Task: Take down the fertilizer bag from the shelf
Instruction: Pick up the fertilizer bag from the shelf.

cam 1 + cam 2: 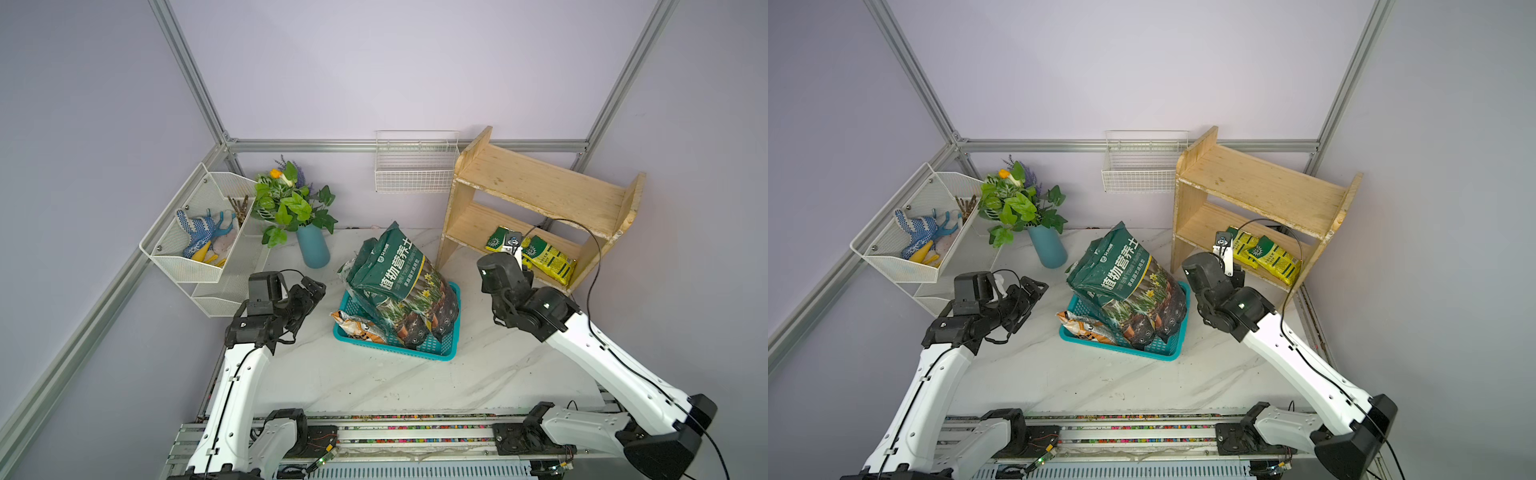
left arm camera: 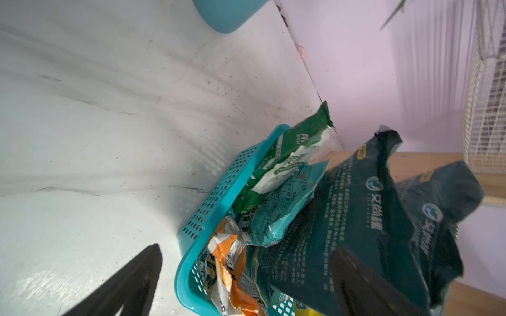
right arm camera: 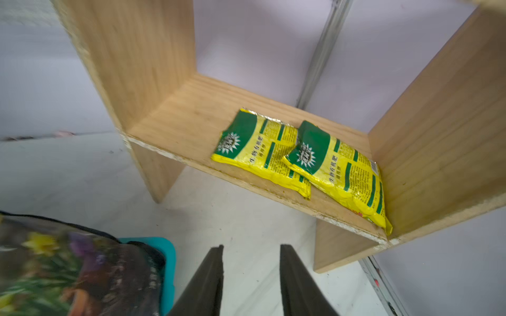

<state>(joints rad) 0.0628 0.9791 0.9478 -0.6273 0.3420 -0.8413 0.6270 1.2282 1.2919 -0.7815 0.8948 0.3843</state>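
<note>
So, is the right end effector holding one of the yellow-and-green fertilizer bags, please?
No, the right end effector is open and empty; both fertilizer bags lie on the pale wooden shelf.

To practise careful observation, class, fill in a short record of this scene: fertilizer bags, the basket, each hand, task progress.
Fertilizer bags: two, yellow and green, overlapping, flat on the shelf's lower tier
Teal basket: on the table, piled with dark green soil bags and smaller packets
Right hand: open, empty, facing the shelf, short of the bags
Left hand: open, empty, beside that basket
Progress: no bag taken down yet
</note>
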